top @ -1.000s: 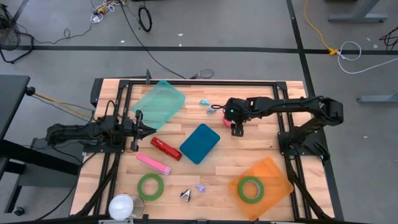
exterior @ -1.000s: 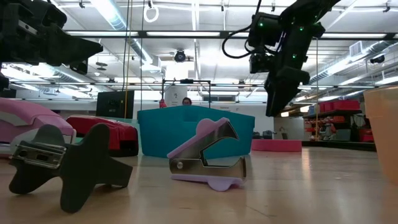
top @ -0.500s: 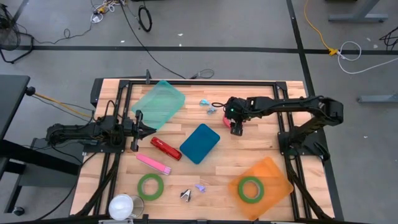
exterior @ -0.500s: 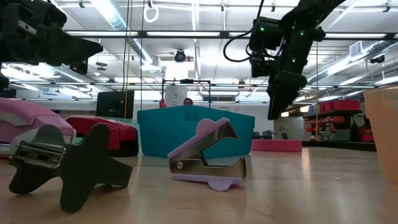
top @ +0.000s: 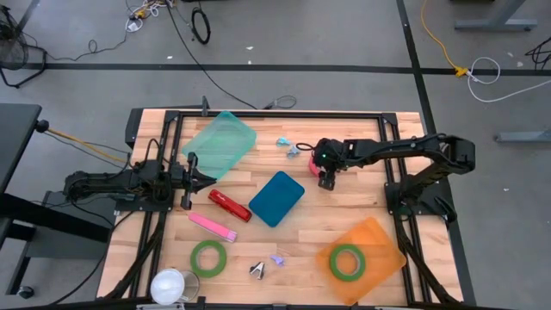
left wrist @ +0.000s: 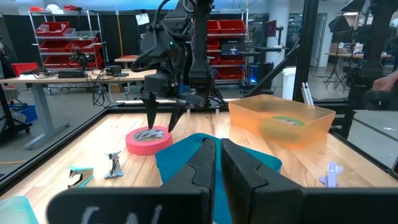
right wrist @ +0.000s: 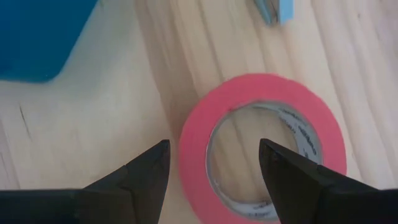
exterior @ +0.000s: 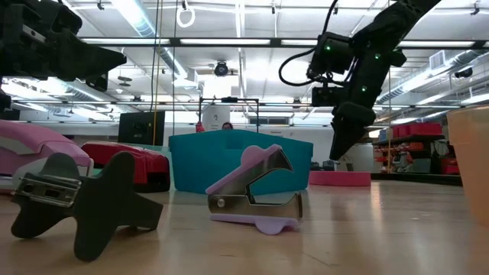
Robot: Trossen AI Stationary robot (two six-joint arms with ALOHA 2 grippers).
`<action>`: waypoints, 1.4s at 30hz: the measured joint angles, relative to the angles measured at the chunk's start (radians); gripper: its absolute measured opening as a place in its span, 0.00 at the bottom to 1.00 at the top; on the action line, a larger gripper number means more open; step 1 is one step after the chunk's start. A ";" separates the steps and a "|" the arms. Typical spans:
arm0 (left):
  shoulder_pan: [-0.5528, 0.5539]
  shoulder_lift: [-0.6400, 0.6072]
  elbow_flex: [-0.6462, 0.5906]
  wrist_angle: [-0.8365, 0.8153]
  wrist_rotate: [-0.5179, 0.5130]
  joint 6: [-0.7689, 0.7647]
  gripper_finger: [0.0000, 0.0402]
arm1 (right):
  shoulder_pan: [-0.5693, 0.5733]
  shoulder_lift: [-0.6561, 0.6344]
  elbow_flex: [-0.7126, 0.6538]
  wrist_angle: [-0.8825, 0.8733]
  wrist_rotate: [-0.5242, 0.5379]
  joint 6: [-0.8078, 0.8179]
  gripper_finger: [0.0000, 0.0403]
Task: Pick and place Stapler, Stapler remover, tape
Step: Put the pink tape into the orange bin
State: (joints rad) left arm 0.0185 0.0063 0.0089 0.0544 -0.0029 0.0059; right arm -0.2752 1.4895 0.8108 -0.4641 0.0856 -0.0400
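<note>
**Right gripper hanging open over the pink tape roll**

The right gripper (right wrist: 211, 180) is pointing down at the pink tape roll (right wrist: 264, 146), its jaws spread wide and holding nothing; one finger is standing outside the roll's rim and the other over its hole. In the high view the right gripper (top: 325, 179) is sitting near the middle of the counter (top: 362, 207), with the pink tape roll (top: 316, 158) just beside it. In the low view the right gripper (exterior: 341, 137) is hanging above the pink tape roll (exterior: 339, 178), apart from it.

The left gripper (left wrist: 214, 163) is waiting at the counter's left side, its jaws closed together and empty; in the high view the left gripper (top: 200, 179) is raised, pointing toward the centre.

Outward from the grippers, a blue bin (top: 276, 197) is standing in the middle of the counter, and a red stapler (top: 229, 205) is lying just left of it. A pink stapler (top: 213, 226) is lying nearer the front edge, beside a green tape roll (top: 207, 257). A black staple remover (top: 257, 270) and a purple staple remover (top: 277, 258) are sitting near each other at the front. Two blue staple removers (top: 287, 146) are lying near the pink roll, toward the back. A second green tape roll (top: 346, 262) is resting inside the orange bin (top: 377, 234) at front right. A green bin (top: 219, 145) is standing at back left, and a white cup (top: 170, 286) is standing at the front left corner.
</note>
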 joint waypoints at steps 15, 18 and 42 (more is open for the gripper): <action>0.000 0.000 0.000 0.000 0.000 0.000 0.07 | -0.007 0.038 0.258 -0.350 -0.050 0.039 0.61; 0.000 0.000 0.000 0.000 0.000 0.000 0.07 | -0.007 0.085 0.300 -0.389 -0.050 0.060 0.61; 0.000 0.000 0.000 0.000 0.000 0.000 0.07 | 0.004 0.237 0.308 -0.362 -0.050 0.130 0.61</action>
State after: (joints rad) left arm 0.0185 0.0062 0.0089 0.0544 -0.0029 0.0060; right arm -0.2715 1.7269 1.1191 -0.8257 0.0361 0.0903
